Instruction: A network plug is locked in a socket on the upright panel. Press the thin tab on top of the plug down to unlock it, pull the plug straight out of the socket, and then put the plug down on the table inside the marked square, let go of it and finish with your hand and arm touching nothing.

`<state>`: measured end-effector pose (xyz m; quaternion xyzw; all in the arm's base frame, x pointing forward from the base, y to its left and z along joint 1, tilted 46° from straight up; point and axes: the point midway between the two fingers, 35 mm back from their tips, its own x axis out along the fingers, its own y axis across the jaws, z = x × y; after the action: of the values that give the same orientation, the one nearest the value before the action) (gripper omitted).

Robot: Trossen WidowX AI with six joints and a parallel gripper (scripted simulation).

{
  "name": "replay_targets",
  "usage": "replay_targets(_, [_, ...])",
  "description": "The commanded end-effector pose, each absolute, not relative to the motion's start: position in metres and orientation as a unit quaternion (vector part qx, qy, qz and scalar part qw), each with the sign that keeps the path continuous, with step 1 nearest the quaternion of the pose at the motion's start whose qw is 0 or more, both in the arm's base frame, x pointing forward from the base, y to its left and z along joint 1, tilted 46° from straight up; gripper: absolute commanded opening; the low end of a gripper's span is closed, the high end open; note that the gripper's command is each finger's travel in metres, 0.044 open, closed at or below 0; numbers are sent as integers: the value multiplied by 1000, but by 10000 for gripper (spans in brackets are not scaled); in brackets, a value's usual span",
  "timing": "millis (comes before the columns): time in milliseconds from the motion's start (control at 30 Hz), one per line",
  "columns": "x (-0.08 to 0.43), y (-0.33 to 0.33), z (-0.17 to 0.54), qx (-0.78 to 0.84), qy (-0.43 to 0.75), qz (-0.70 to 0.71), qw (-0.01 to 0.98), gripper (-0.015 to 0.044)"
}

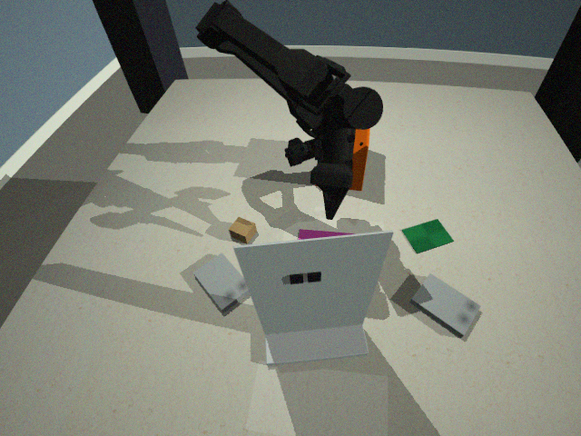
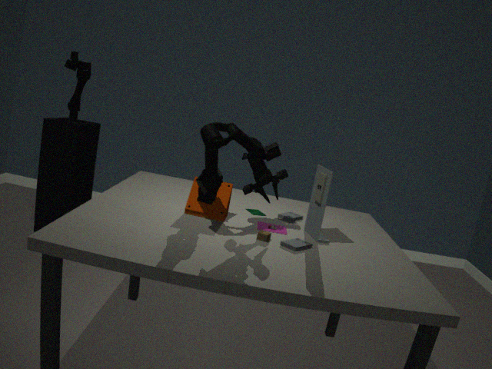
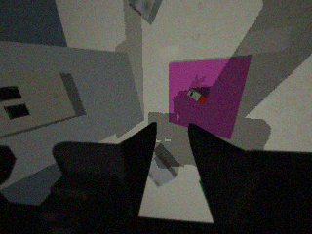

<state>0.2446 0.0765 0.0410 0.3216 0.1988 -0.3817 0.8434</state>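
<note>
The plug (image 3: 196, 95) (image 2: 272, 227), small and pale with a red-orange end, lies on the magenta square (image 3: 180, 70) (image 1: 323, 233) (image 2: 262, 226), within its edges. The upright grey panel (image 1: 328, 300) (image 2: 314, 214) (image 3: 104, 73) stands beside the square and hides most of it in the top view. No plug sits in the panel's socket block (image 2: 320, 191) (image 3: 44, 99), whose dark openings show. My gripper (image 1: 329, 218) (image 2: 273, 201) (image 3: 172, 127) is open and empty, fingers apart, above the table and clear of plug and panel.
A green square (image 1: 428, 235) (image 2: 256, 212) lies to one side. A brown block (image 1: 242, 231) (image 2: 263, 236) and two low grey boxes (image 1: 222, 282) (image 1: 446, 304) lie near the panel. My arm's orange base (image 1: 360, 159) (image 2: 222, 202) is behind. Another arm (image 2: 81, 75) stands on a dark pedestal.
</note>
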Motion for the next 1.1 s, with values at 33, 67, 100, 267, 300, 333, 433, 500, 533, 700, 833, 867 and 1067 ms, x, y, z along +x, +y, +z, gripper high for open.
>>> replay_targets(33, [245,82,49,328,194,-378,843,156])
replay_targets(67, [245,83,50,328,194,-378,843,156])
replay_targets(100, [245,84,51,328,194,-378,844,156])
replay_targets(267, [242,82,50,321,197,-381,844,156])
replay_targets(300, [242,84,50,321,197,-381,844,156])
replay_targets(333, [242,85,52,321,198,-381,844,156])
replay_targets(433, [243,92,57,322,198,-381,844,156])
replay_targets(500, [243,96,61,323,198,-381,844,156])
replay_targets(533, [244,99,62,323,199,-380,843,156])
replay_targets(700, [244,109,72,324,199,-380,843,156])
replay_targets(833, [243,118,80,325,199,-380,843,156])
replay_targets(867, [243,120,82,325,199,-380,843,156])
replay_targets(1067, [241,132,94,326,198,-379,843,156])
